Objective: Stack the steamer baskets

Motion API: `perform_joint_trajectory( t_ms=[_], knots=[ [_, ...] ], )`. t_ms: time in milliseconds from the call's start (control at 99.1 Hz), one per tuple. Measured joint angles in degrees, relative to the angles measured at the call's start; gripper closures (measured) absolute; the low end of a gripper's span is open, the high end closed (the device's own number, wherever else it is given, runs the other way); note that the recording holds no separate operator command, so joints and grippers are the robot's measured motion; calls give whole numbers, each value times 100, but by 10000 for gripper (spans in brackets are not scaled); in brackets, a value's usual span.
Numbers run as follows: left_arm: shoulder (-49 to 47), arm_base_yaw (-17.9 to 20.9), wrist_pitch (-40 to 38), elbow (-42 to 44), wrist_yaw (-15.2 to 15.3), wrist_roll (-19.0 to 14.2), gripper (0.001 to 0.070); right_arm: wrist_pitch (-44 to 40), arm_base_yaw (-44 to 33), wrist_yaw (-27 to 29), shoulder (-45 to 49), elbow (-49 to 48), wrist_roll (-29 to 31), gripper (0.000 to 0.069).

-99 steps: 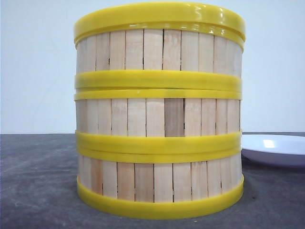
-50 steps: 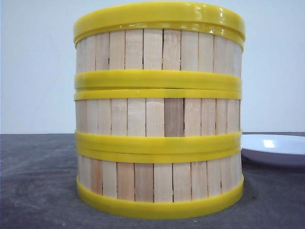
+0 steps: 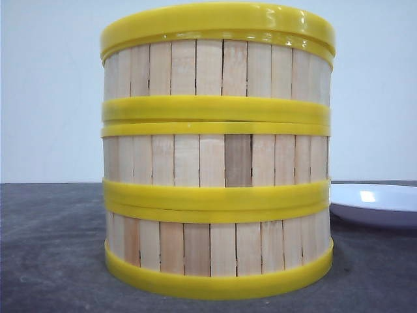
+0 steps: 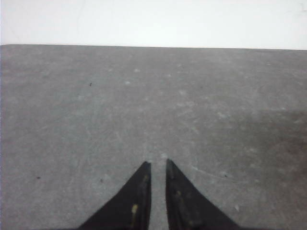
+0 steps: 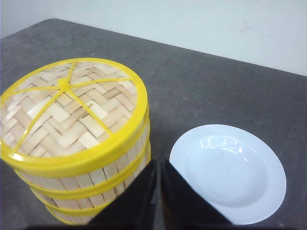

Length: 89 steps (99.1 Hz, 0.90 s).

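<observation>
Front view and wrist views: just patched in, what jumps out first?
A tower of three steamer baskets fills the front view, yellow rims lined up, standing on the dark table. From the right wrist view, a woven lid with yellow ribs caps the stack, and an empty white plate lies beside it, apart. The left gripper and right gripper are both shut, holding nothing.

The steamer baskets (image 3: 218,156) have pale, matt wooden slat walls with glossy, smooth yellow plastic rims. The lid (image 5: 67,108) on top looks like woven bamboo strips. The plate (image 5: 228,172) is shiny white, and the table (image 4: 144,105) is dull, speckled grey.
</observation>
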<state>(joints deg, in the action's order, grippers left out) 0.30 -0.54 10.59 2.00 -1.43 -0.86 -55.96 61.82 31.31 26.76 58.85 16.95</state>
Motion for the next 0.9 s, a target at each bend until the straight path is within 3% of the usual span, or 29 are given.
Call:
perform_joint_trajectory(
  t_ms=[898],
  knots=[
    [0, 4, -15, -11, 2, 90, 681, 2, 0, 0, 0, 0, 0, 682]
  ],
)
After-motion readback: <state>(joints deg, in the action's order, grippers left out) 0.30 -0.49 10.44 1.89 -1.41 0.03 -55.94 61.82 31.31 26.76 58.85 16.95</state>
